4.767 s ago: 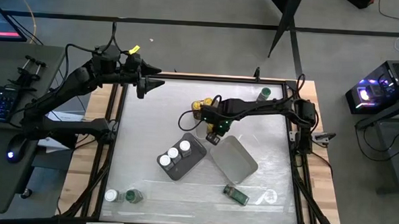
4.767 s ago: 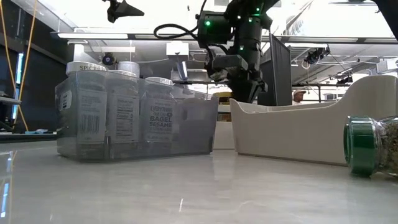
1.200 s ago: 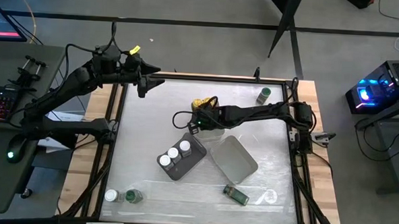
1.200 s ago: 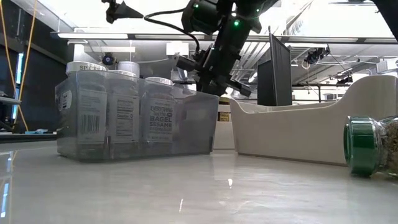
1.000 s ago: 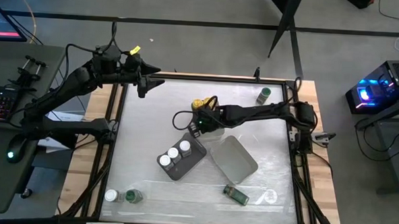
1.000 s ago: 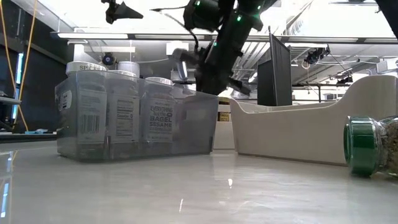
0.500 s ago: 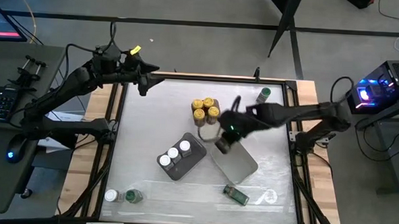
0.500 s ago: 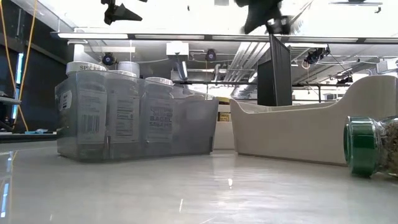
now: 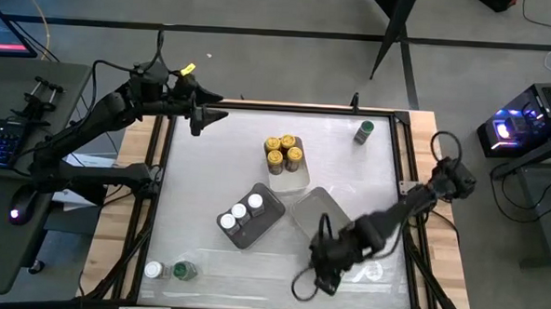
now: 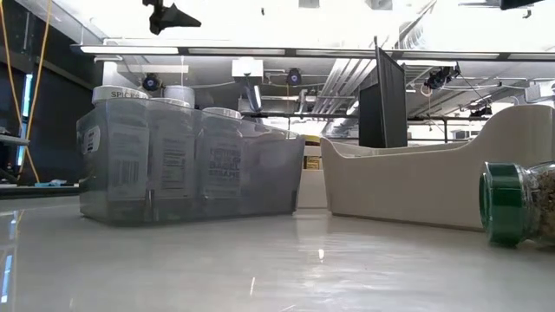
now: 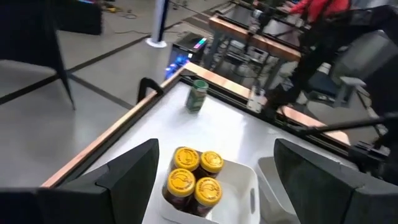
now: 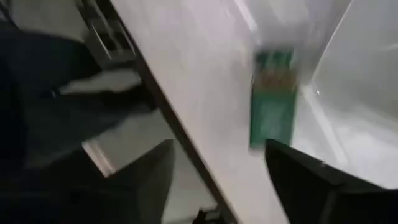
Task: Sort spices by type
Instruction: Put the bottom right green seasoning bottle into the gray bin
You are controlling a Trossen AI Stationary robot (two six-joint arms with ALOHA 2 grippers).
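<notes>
The tabletop (image 9: 219,161) middle is crowded: a grey tray (image 9: 251,216) of white-lidded jars, a white tray (image 9: 324,218) just beside it, and a small tray (image 9: 294,180) of yellow-lidded jars (image 9: 283,152) behind. The right arm's claw (image 9: 325,267) hangs over the near edge above a lying green-lidded jar (image 10: 519,204). Bare tabletop lies along the left side.

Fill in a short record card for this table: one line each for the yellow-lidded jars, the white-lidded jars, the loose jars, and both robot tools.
Yellow-lidded jars: four, together in a white tray.
White-lidded jars: three, in a grey tray.
Loose jars: green-lidded jar upright at the far right; white-lidded jar and green one near the left front corner; another green jar lying on its side.
Left tool: raised at the far left corner, open, empty.
Right tool: open, above the lying jar.
</notes>
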